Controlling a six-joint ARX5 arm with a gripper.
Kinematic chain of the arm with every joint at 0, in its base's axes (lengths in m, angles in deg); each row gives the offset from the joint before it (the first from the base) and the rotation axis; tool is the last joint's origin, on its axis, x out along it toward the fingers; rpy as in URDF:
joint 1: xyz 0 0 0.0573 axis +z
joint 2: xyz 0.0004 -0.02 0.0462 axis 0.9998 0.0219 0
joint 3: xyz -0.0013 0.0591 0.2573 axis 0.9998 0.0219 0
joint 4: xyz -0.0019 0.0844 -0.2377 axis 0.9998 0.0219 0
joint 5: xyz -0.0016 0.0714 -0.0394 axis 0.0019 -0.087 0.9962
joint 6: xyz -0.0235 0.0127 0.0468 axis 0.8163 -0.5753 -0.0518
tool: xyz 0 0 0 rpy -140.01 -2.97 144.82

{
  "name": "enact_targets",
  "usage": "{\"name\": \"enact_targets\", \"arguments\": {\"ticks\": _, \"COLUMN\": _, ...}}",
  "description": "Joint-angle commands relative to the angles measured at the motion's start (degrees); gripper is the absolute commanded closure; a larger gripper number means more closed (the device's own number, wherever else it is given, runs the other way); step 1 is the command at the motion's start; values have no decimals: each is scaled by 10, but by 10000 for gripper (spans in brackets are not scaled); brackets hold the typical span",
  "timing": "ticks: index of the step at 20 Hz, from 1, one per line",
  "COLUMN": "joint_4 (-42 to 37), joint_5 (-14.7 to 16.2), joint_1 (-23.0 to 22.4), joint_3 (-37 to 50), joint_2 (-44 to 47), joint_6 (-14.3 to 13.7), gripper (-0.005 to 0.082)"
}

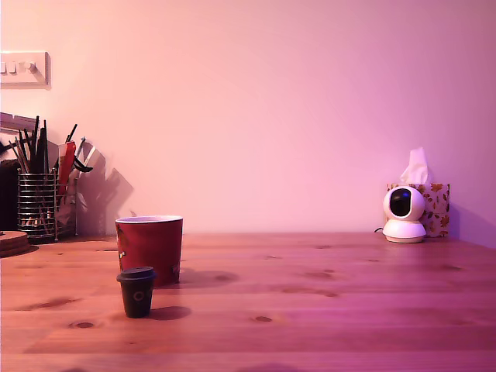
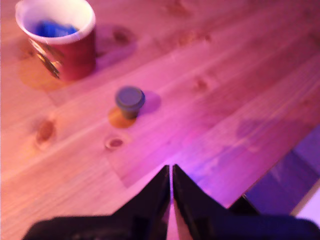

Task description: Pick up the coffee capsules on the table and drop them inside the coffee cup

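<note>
We count one cup (image 1: 149,248). Two capsules show: one dark capsule (image 1: 137,291) on the table (image 1: 349,310) and one blue capsule (image 2: 54,29) in the cup. One gripper (image 2: 171,172). One holder (image 1: 37,205), its utensils (image 1: 40,151) too bunched to count. One camera (image 1: 404,214), one tissue box (image 1: 438,208), one switch plate (image 1: 23,68).

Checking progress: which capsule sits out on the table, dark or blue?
The dark grey capsule, standing upright on the table near the red cup; the blue one lies inside the cup.
</note>
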Motion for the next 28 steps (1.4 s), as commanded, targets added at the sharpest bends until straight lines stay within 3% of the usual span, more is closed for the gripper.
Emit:
{"name": "enact_targets", "arguments": {"ticks": 1, "joint_4": -3, "joint_5": -10, "joint_1": -9, "joint_3": 9, "joint_2": 1, "joint_6": -2, "gripper": 793}}
{"name": "enact_targets", "arguments": {"ticks": 5, "joint_4": -1, "joint_5": -25, "joint_1": -18, "joint_3": 9, "joint_2": 16, "joint_6": -3, "gripper": 793}}
{"name": "enact_targets", "arguments": {"ticks": 13, "joint_4": -7, "joint_5": -28, "joint_1": -19, "joint_3": 9, "joint_2": 56, "joint_6": -22, "gripper": 772}}
{"name": "enact_targets", "arguments": {"ticks": 14, "joint_4": -14, "joint_5": -28, "joint_1": -19, "joint_3": 9, "joint_2": 60, "joint_6": -24, "gripper": 700}}
{"name": "enact_targets", "arguments": {"ticks": 17, "joint_4": -37, "joint_5": -40, "joint_1": -19, "joint_3": 9, "joint_2": 67, "joint_6": -33, "gripper": 180}}
{"name": "enact_targets", "arguments": {"ticks": 18, "joint_4": -42, "joint_5": -44, "joint_1": -19, "joint_3": 9, "joint_2": 70, "joint_6": -33, "gripper": 74}}
{"name": "enact_targets", "arguments": {"ticks": 19, "joint_4": -43, "joint_5": -47, "joint_1": -19, "joint_3": 9, "joint_2": 70, "joint_6": -33, "gripper": 37}}
{"name": "enact_targets", "arguments": {"ticks": 28, "joint_4": -86, "joint_5": -45, "joint_1": -19, "joint_3": 10, "joint_2": 79, "joint_6": -32, "gripper": 39}}
